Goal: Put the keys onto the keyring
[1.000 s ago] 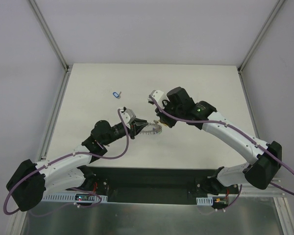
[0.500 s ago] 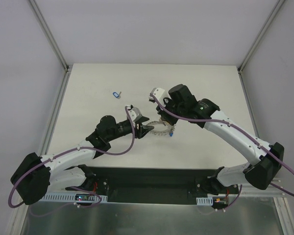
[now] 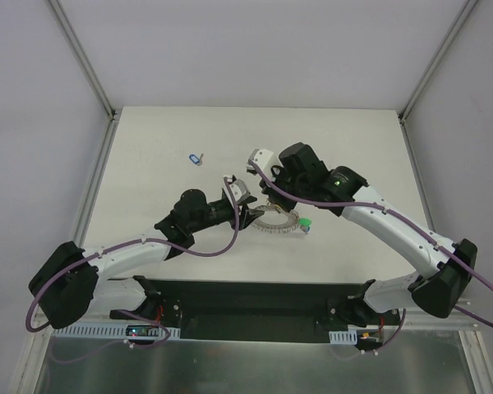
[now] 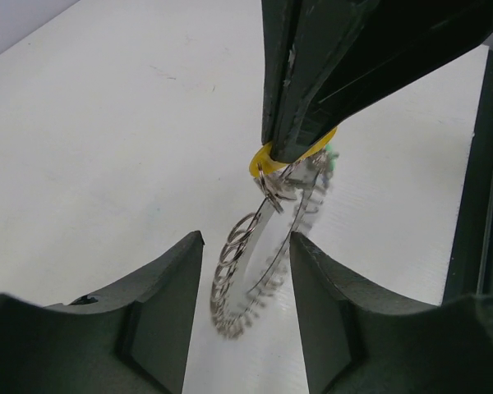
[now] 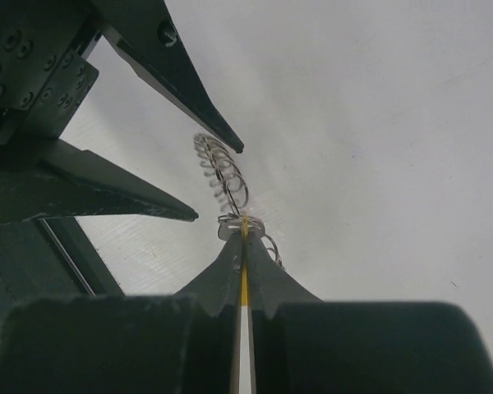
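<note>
Table [image 3: 353, 139] and room, what are they like?

Matt white top, pale grey walls [image 3: 255, 49] on three sides, and slanted metal frame posts [image 3: 82, 57] at the far corners.

How do the arms sit?

Both reach in toward the middle of the table. The left arm lies low and stretched out from the near left. The right arm arches over from the near right and points its wrist down.

And the hands?

The left gripper [image 3: 245, 209] has its fingers apart, and the keyring [image 4: 255, 279] stands on edge in the gap between them, clear of both. The right gripper [image 5: 243, 238] is pinched tight on the yellow key [image 4: 267, 156], at the ring's upper end.

Where are the other keys?

A green key [image 3: 306, 223] sits at the ring's right end. A blue key [image 3: 196, 158] lies alone on the table, well apart to the far left.
</note>
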{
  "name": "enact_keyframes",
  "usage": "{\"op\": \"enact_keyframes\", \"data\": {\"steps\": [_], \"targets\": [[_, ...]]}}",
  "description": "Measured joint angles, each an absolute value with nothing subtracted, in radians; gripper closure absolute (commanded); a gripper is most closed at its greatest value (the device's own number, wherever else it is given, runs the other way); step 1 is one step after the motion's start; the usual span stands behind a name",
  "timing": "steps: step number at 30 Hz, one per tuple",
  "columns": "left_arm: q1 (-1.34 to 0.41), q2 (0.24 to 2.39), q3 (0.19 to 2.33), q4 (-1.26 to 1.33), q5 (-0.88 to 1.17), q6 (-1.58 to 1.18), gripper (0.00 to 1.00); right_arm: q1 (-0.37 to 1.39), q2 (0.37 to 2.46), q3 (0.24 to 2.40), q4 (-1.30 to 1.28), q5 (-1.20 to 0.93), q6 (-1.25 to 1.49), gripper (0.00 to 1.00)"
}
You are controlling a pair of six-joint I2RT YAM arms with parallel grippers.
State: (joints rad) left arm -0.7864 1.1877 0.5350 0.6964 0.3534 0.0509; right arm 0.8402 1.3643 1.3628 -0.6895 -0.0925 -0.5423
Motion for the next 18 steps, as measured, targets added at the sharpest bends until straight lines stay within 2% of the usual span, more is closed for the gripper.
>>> {"op": "enact_keyframes", "data": {"steps": [9, 18], "targets": [[-0.786, 1.243, 0.548, 0.699, 0.341, 0.072, 0.54, 0.855, 1.364, 1.37, -0.694, -0.089, -0.539, 0.99], [-0.786, 1.245, 0.551, 0.721, 0.363, 0.072, 0.63, 0.861, 1.364, 1.37, -0.694, -0.086, -0.536, 0.99]]}}
